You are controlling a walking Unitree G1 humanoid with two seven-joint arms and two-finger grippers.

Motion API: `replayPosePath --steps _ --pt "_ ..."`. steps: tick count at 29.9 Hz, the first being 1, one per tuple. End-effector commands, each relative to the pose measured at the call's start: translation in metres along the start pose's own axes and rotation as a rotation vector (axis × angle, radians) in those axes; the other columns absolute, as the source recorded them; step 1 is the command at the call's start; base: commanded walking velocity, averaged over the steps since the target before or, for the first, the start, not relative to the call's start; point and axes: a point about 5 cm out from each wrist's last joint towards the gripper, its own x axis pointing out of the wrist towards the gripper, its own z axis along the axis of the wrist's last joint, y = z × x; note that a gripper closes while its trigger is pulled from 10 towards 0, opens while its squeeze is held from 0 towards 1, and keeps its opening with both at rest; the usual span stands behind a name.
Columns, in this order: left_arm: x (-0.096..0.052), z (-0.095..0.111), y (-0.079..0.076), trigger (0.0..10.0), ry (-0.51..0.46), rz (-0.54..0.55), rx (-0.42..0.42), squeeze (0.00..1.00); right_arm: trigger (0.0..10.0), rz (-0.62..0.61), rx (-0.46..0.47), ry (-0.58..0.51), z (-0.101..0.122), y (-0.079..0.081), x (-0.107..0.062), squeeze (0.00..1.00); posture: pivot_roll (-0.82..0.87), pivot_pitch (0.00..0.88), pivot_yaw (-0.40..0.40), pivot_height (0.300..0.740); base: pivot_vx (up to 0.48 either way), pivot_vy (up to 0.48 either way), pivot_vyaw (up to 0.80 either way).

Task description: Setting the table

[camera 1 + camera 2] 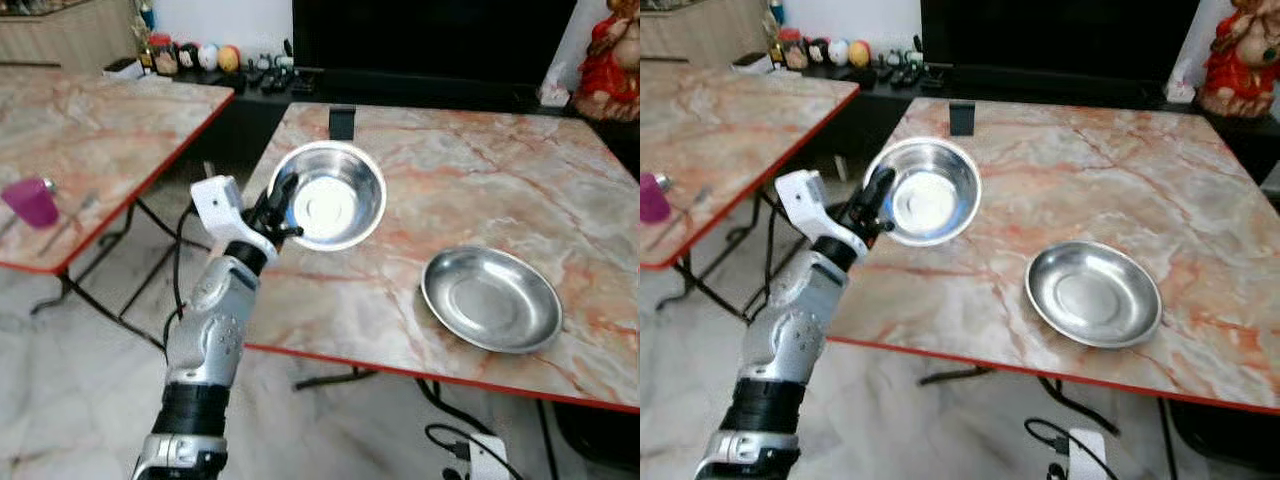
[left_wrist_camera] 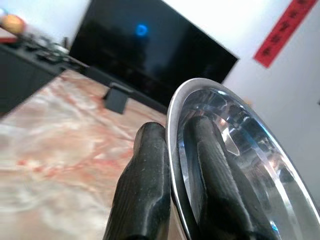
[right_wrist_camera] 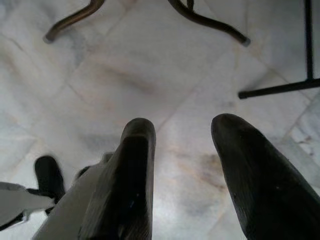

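Observation:
A steel bowl (image 1: 328,194) is held tilted over the left part of the marble table (image 1: 460,170), its hollow turned toward me. My left gripper (image 1: 272,212) is shut on the bowl's left rim; in the left wrist view one finger (image 2: 145,190) presses outside the rim and the other (image 2: 215,175) lies inside the steel bowl (image 2: 240,150). A shallow steel plate (image 1: 490,299) rests flat near the table's front right. My right gripper (image 3: 182,150) hangs open above the pale floor.
A small black stand (image 1: 341,121) sits at the table's far edge. A second marble table (image 1: 90,130) on the left carries a magenta cup (image 1: 32,202) and cutlery. Table legs and cables (image 1: 450,440) lie on the floor. A dark TV (image 1: 430,40) stands behind.

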Motion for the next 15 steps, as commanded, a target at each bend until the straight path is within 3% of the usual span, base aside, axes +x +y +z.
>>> replayPosePath --steps 1,15 --pt "0.0025 0.0020 -0.0096 10.0 -0.012 -0.032 0.009 0.00 10.0 -0.003 0.004 0.000 0.0002 -0.0015 -0.0001 0.00 0.04 0.000 -0.029 0.711 0.000 -0.247 0.00" --pt "0.0027 0.0011 -0.0110 10.0 -0.008 -0.037 0.008 0.00 10.0 -0.009 0.009 -0.001 0.0004 -0.0019 -0.0001 0.00 0.04 0.000 -0.028 0.711 0.000 -0.247 0.00"
